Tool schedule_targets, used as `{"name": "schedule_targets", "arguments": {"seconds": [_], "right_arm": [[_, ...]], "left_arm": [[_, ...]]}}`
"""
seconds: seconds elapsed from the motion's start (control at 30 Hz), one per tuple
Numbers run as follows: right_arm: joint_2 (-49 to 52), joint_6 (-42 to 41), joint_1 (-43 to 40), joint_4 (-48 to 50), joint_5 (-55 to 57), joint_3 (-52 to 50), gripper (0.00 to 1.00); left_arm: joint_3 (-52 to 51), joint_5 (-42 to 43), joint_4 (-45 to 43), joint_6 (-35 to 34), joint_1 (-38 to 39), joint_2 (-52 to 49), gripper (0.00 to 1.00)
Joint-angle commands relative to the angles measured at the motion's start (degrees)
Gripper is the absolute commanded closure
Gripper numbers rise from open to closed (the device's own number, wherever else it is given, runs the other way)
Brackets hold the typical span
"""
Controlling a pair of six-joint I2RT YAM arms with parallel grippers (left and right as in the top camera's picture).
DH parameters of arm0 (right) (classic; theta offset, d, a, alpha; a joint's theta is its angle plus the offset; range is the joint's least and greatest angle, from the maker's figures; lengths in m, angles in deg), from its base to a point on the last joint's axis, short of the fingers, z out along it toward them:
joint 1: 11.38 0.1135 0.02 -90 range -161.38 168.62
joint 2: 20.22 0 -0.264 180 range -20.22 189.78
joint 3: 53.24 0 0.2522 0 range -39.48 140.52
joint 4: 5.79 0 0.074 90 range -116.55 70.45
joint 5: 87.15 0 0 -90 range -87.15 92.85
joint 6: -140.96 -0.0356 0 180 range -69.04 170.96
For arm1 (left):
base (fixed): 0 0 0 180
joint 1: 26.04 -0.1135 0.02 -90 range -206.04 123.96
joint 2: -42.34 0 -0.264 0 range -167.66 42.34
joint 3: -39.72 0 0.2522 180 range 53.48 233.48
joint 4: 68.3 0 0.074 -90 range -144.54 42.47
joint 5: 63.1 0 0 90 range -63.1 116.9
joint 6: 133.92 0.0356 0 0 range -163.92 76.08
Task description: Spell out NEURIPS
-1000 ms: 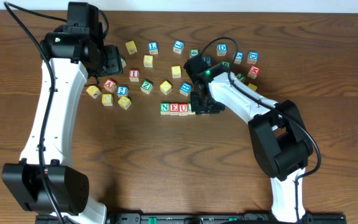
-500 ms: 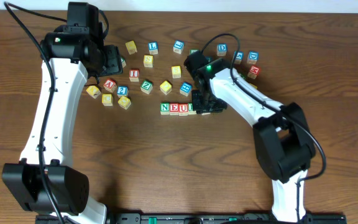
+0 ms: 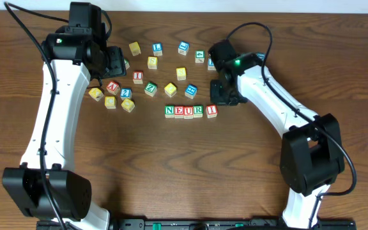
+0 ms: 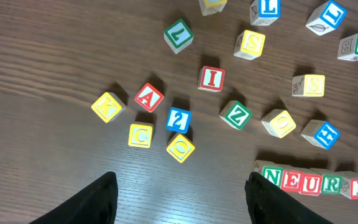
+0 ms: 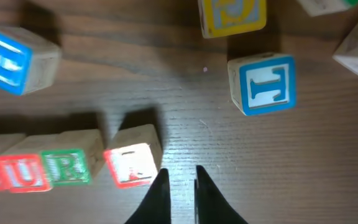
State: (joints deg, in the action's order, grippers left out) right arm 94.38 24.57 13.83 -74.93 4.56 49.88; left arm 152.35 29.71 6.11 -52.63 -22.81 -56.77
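Right gripper [image 5: 178, 186] closed down to a sliver on nothing, hovering just right of the red I [image 5: 131, 165] at the end of the row. Left gripper [image 4: 182, 202] spread wide and empty, parked over the loose cubes near the yellow C [image 4: 141, 135], well clear of the word.

On the surface [image 3: 171, 166], in one line: green N [image 3: 169, 110], red E [image 3: 179, 111], red U [image 3: 188, 111], green R [image 3: 199, 111], then the I, set a touch apart from the R and slightly askew. Five of seven placed, by the look of it, with P and S outstanding. Yellow S [image 3: 151, 62] loose in the scatter above the row. Blue P not legible anywhere from these angles.

Chief risk: clipping the I with those closed tips on any sideways move, skewing the line. Next: grabbing a wrong blue cube, given lookalikes such as the blue T [image 5: 269, 84]. Also: shoving the row while squeezing P in beside the I.
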Motion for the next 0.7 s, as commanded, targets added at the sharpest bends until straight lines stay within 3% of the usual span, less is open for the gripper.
{"name": "schedule_targets", "arguments": {"seconds": [0.0,0.07,0.37,0.67], "right_arm": [[0.9,1.4,0.0,2.6,-0.9,-3.7,0.95],[0.9,1.4,-0.1,4.4,-0.9,-5.2,0.99],[0.9,1.2,0.0,11.8,-2.3,-10.4,0.99],[0.9,0.2,0.0,12.5,-3.8,-10.8,0.99]], "left_arm": [[0.0,-0.5,0.1,0.5,0.1,0.1,0.35],[0.0,-0.5,0.1,0.5,0.1,0.1,0.35],[0.0,-0.5,0.0,0.5,0.1,0.1,0.35],[0.0,-0.5,0.0,0.5,0.1,0.1,0.35]]}}
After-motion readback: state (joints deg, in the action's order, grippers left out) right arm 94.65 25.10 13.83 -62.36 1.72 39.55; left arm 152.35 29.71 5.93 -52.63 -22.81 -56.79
